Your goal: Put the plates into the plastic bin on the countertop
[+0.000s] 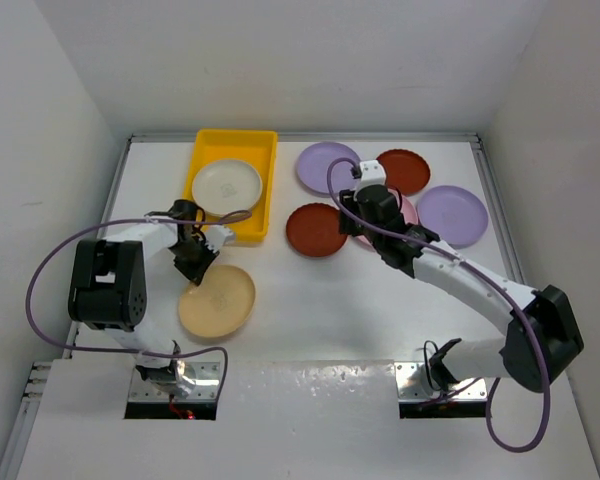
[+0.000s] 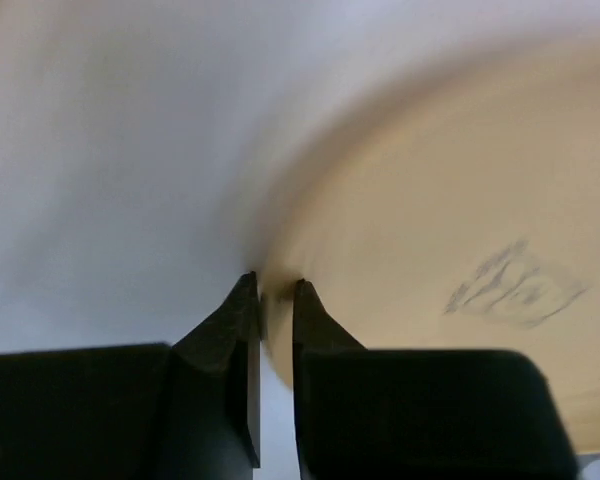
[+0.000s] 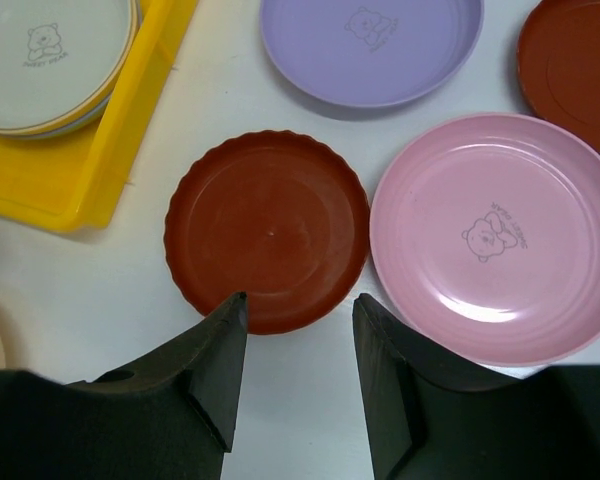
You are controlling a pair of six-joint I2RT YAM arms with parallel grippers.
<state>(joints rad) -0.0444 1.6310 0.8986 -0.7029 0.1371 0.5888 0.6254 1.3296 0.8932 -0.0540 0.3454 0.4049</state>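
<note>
Yellow bin (image 1: 269, 195) far left on your countertop (image 1: 310, 300), cream plate (image 1: 226, 185) flat inside; tan plate (image 1: 217, 300) nearer you; lilac plates (image 1: 325, 165) (image 1: 452, 214), red-brown plates (image 1: 315, 230) (image 1: 408, 170), pink plate (image 3: 495, 235) clustered right.

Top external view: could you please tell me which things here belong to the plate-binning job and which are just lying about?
Belongs to the job:
yellow bin
cream plate, already in the bin
tan plate
lilac plates
red-brown plates
pink plate
countertop

Just lying about:
nothing loose, only the arms' purple cables
</note>
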